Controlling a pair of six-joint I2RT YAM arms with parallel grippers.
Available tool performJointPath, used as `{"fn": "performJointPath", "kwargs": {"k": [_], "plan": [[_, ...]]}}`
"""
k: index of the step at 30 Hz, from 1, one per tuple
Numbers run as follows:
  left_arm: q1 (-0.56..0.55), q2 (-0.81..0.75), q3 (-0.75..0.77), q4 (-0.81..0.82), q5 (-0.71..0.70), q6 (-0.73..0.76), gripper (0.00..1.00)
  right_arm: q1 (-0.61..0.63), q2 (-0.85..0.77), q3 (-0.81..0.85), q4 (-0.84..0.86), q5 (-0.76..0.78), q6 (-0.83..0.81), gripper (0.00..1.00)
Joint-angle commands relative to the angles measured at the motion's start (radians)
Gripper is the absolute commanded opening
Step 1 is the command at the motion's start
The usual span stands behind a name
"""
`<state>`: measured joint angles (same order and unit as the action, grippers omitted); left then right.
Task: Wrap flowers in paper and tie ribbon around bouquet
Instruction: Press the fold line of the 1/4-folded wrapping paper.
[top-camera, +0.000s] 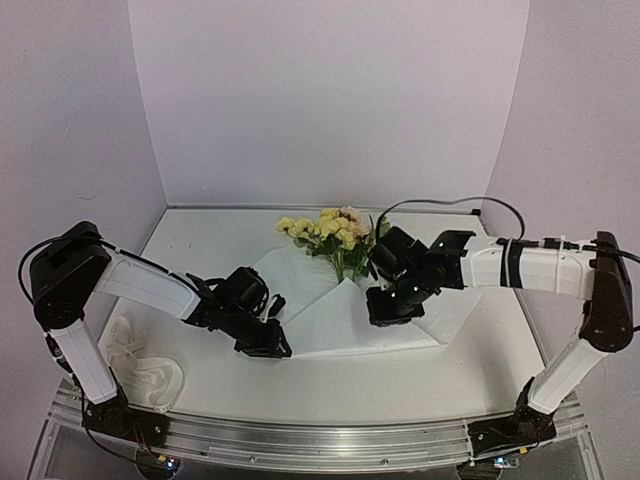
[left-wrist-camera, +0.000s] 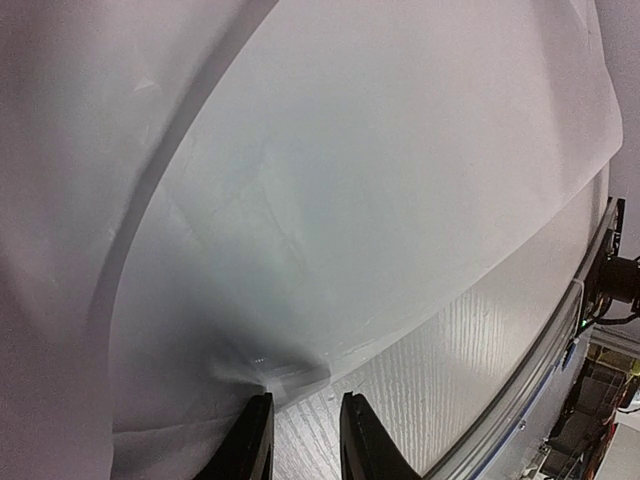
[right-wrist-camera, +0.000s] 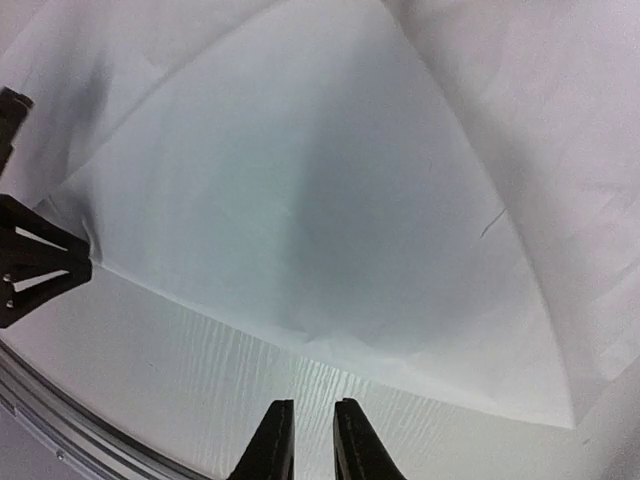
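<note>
The flowers (top-camera: 335, 232) lie at the back of the table, their stems running under the white paper (top-camera: 340, 325), which is folded over them. My left gripper (top-camera: 278, 348) sits low at the paper's near left corner. In the left wrist view its jaws (left-wrist-camera: 305, 398) stand a little apart over bare table, and the puckered paper corner (left-wrist-camera: 290, 378) lies right at the fingertips. My right gripper (top-camera: 385, 315) hovers over the fold's right side. In the right wrist view its jaws (right-wrist-camera: 313, 405) are narrowly apart with nothing between them, just short of the paper edge (right-wrist-camera: 330, 345). The ribbon (top-camera: 150, 378) lies heaped at the near left.
The table's metal front rail (top-camera: 320, 440) runs along the near edge, some way nearer the camera than both grippers. Lilac walls enclose the back and sides. My left gripper's fingers (right-wrist-camera: 30, 260) show at the left edge of the right wrist view, at the paper's corner.
</note>
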<state>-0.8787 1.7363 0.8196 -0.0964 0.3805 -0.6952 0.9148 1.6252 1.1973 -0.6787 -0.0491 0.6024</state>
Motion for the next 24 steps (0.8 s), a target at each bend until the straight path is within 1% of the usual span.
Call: {"fn": "performJointPath", "kwargs": {"k": [1,8,14,19,24], "plan": [[-0.005,0.005,-0.031,-0.008,-0.032,-0.02,0.25,0.014,0.006,-0.126,0.166,-0.128,0.278,0.11],[-0.006,0.008,-0.034,-0.003,-0.029,-0.03,0.24,0.03,0.058,-0.198,0.313,-0.121,0.365,0.1],[-0.006,0.009,-0.033,-0.003,-0.028,-0.034,0.24,0.029,0.095,-0.243,0.392,-0.09,0.401,0.1],[-0.006,0.009,-0.034,-0.006,-0.029,-0.034,0.23,0.027,0.105,-0.272,0.429,-0.05,0.396,0.11],[-0.006,0.008,-0.033,-0.008,-0.029,-0.033,0.23,0.028,0.1,-0.3,0.474,-0.055,0.436,0.11]]}}
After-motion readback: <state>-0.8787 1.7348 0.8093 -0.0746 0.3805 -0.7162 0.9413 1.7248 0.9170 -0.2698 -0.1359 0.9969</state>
